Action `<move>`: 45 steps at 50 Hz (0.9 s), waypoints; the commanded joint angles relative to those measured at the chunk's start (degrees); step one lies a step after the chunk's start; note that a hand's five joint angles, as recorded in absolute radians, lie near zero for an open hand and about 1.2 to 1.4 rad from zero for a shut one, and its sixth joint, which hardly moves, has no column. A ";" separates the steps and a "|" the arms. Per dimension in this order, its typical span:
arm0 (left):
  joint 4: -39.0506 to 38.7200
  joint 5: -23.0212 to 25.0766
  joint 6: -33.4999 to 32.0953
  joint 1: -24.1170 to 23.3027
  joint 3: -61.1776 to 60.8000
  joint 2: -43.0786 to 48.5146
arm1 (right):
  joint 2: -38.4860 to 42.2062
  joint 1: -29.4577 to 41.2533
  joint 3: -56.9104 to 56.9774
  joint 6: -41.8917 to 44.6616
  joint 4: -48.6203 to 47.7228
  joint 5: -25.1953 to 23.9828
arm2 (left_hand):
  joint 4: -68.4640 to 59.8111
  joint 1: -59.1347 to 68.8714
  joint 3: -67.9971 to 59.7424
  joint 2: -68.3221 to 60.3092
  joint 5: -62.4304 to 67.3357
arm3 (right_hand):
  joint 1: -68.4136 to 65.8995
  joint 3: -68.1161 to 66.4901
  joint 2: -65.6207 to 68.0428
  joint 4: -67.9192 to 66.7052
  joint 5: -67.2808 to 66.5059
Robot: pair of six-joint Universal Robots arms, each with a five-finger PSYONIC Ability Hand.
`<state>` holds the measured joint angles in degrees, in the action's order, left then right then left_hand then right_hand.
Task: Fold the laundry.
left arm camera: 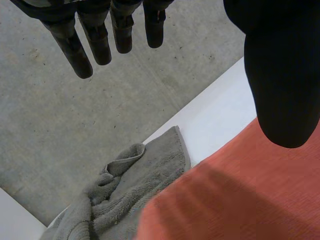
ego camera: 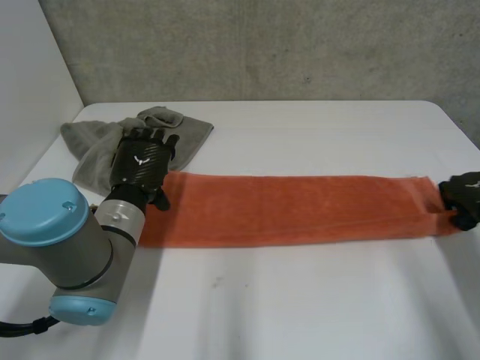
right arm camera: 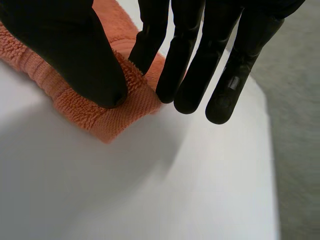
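Note:
A long orange towel [ego camera: 300, 208] lies flat across the middle of the white table [ego camera: 300, 300], folded into a narrow strip. My left hand [ego camera: 141, 161] hovers over the strip's left end with its fingers [left arm camera: 82, 55] straight and apart from the thumb, holding nothing; the orange towel [left arm camera: 240, 200] lies below its palm. My right hand [ego camera: 463, 196] is at the strip's right end. There its thumb [right arm camera: 75, 55] and one finger pinch the near corner of the orange towel [right arm camera: 120, 107], which is raised a little off the table.
A crumpled grey towel [ego camera: 97, 146] lies at the back left, just beyond my left hand and touching the orange strip's end; the grey towel [left arm camera: 130, 185] sits beyond the left fingertips. The table's right edge [right arm camera: 272, 165] is close to my right hand.

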<state>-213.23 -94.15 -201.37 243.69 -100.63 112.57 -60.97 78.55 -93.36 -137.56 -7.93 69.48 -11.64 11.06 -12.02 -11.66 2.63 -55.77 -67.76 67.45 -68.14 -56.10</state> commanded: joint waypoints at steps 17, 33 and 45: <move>0.01 -0.60 0.54 0.90 0.08 -1.47 | -7.68 9.84 8.10 11.00 1.78 0.22 | 1.64 -1.06 2.02 1.66 -2.63 | -24.23 -12.24 12.55 -11.86 -13.90; 0.01 -0.51 3.27 5.30 -0.01 -5.69 | 9.36 52.84 29.45 10.56 2.22 -7.42 | 1.64 -1.06 2.02 1.66 -2.63 | -24.23 -12.24 12.55 -11.86 -13.90; 0.01 -0.33 3.18 4.95 -0.01 -4.99 | 24.41 60.76 40.36 10.21 5.56 -3.57 | 1.64 -1.06 2.02 1.66 -2.63 | 18.26 30.25 -29.95 30.63 28.59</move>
<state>-213.22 -94.59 -198.03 248.97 -100.63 107.16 -39.85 138.52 -55.77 -127.05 -4.63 62.67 -11.64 11.06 -12.02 -11.66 2.63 -56.31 -67.76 67.46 -68.26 -56.79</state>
